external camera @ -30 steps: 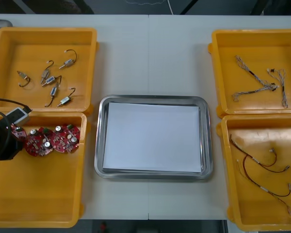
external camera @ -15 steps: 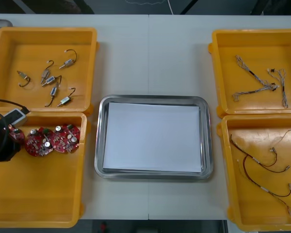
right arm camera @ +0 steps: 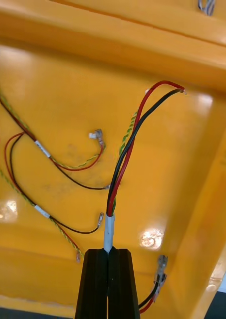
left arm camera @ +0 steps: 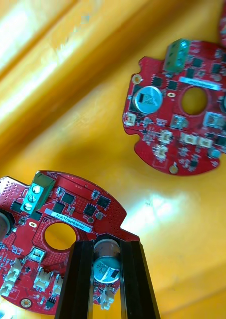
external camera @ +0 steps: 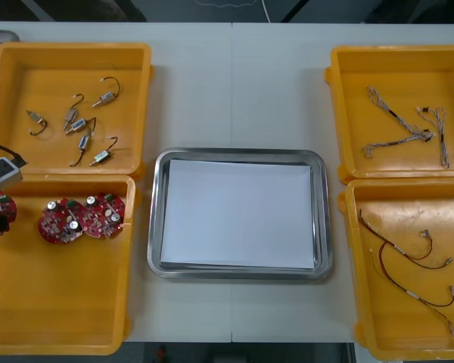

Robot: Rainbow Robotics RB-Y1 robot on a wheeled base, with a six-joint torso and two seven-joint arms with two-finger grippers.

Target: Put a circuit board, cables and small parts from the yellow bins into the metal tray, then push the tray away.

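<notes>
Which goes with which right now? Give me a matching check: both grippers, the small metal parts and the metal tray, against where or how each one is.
Things:
1. left gripper
2. right gripper
3. small metal parts
4. metal tray

Places or states:
A. white inside, in the middle of the table
B. shut on a cable
C. lying in the far left yellow bin
D. shut on a circuit board

Pairs: 1-D, 2-B, 3-C, 4-A.
</notes>
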